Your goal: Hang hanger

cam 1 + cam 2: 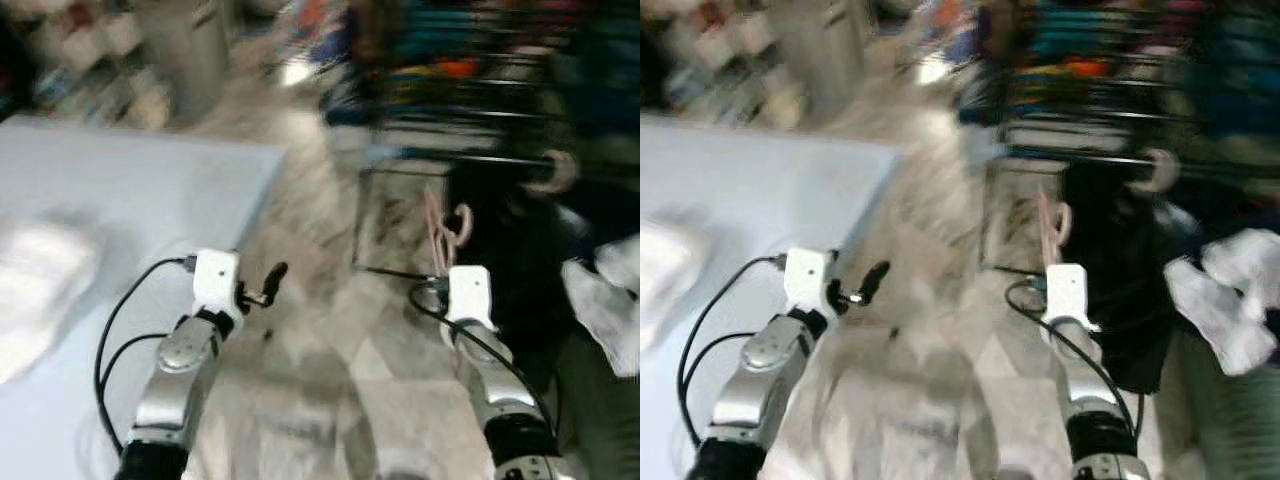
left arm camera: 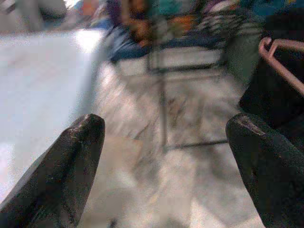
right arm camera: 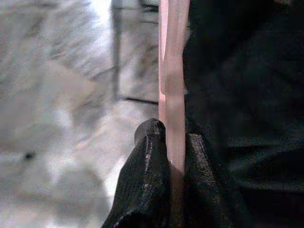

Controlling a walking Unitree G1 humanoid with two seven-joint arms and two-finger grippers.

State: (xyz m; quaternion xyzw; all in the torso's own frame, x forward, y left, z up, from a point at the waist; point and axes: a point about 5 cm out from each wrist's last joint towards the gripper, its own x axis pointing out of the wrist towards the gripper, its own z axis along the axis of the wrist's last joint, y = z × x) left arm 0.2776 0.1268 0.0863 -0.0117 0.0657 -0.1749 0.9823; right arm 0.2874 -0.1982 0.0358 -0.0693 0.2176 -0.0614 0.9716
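Clearly blurred head views, camera in motion. Right gripper (image 3: 172, 142) pinched tight on a pink plastic hanger (image 3: 172, 71); the two black fingers (image 3: 147, 166) press its flat bar from both sides with no gap between them. Hanger rises straight out beyond the fingertips. In the left eye view the same hanger (image 1: 447, 232) stands up just ahead of the right wrist's white housing, its hook curling at the top.

Just beyond the hanger and to its right: dark garments (image 1: 520, 260) hanging low off a clothes rack (image 1: 470, 110). Rack's dark horizontal rails sit well above and ahead of the right gripper, with blurred, brightly coloured things behind them. A thin metal frame leg (image 1: 358, 220) of the rack stands on the floor, ahead and left of the hanger.

Left gripper (image 2: 164, 142) spread wide, nothing between its fingers; one fingertip (image 1: 273, 274) shows in the left eye view. It hovers over pale marbled floor (image 1: 320, 350). To its left, a light blue table surface (image 1: 120, 190) with a white cloth (image 1: 40, 285) on it. Farther right of the right arm, a white garment (image 1: 610, 300).
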